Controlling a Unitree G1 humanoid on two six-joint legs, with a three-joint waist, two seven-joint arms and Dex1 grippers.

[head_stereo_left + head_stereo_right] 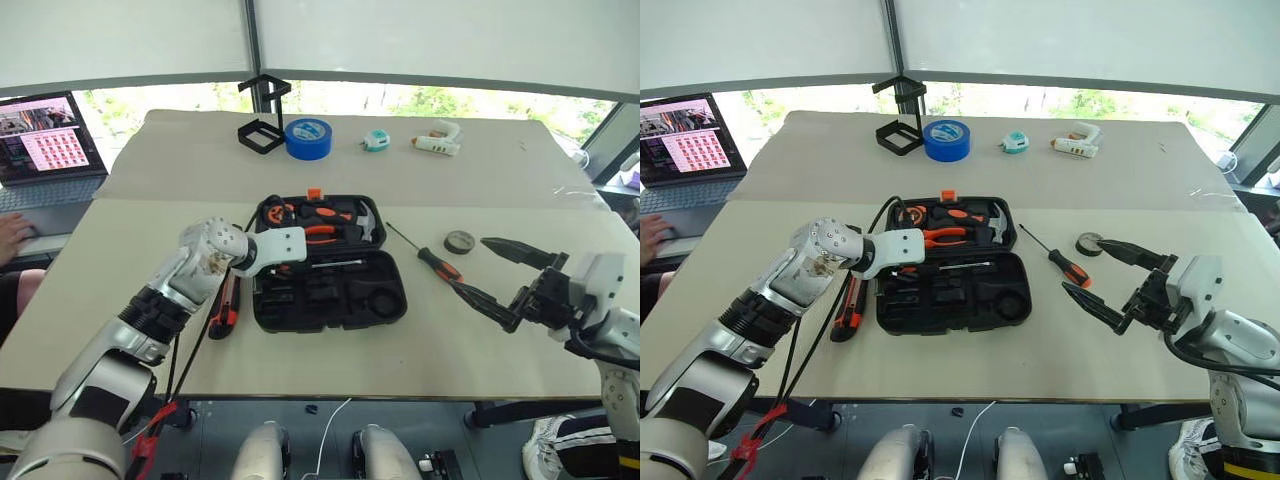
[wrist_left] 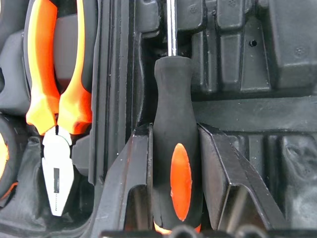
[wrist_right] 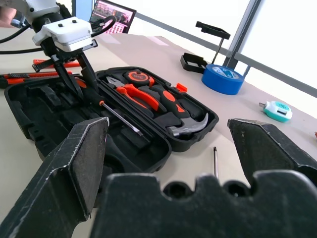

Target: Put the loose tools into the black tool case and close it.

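Left wrist view: left hand (image 2: 176, 198) clamped on screwdriver (image 2: 174, 148) inside black tool case (image 1: 385, 300); right hand (image 1: 495, 280) wide apart.

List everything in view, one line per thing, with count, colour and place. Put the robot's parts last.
tool case: one, black, open at table centre.
pliers: one, orange-handled, in the case.
hammer: one, in the case.
screwdriver in case: one, black and orange, between the left gripper's fingers.
screwdriver on table: one, black and orange, right of the case.
utility knife: one, black and orange, left of the case.
small tape roll: one, dark grey, right.
blue tape roll: one, far side.
wire stand: one, black, beside the blue roll.
glue gun: one, white, far right.
laptop: one, far left.
left gripper: over the case.
right gripper: open, empty.
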